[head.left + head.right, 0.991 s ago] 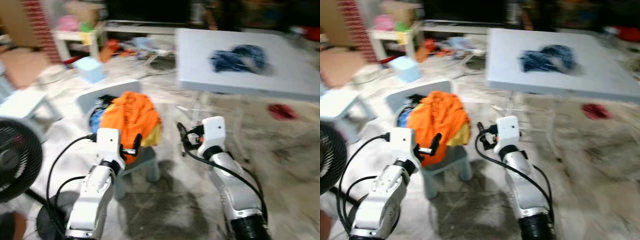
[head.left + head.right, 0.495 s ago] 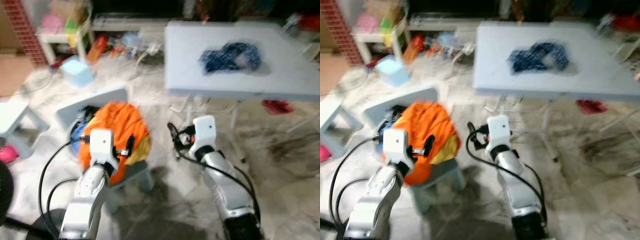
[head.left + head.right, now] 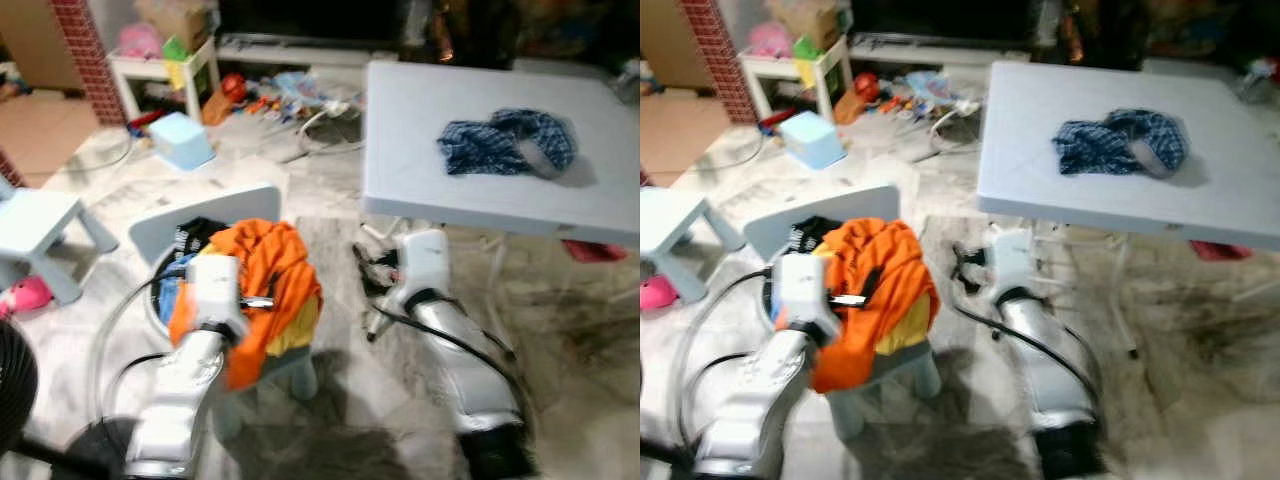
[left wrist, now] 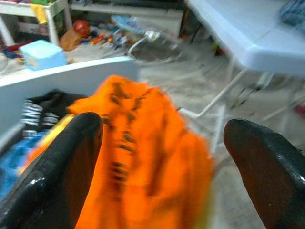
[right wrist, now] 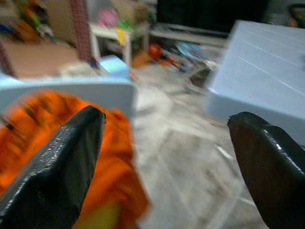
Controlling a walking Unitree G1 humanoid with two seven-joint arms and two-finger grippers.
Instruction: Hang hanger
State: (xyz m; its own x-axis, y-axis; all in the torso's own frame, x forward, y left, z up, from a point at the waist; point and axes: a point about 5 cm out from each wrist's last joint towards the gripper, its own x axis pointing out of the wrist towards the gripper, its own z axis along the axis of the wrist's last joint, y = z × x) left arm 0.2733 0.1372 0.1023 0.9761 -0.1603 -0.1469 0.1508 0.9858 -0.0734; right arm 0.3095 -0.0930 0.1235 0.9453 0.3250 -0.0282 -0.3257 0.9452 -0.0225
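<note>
Left gripper (image 4: 159, 157) and right gripper (image 5: 167, 162), fingers spread and empty, hover near an orange garment (image 3: 265, 275) heaped on a small chair (image 3: 205, 212); loose folds could snag them.

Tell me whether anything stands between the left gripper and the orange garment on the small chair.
Nothing visible does. The left gripper, open, hovers close over the orange garment piled on the small chair; the right gripper, also open, is beside that chair.
</note>
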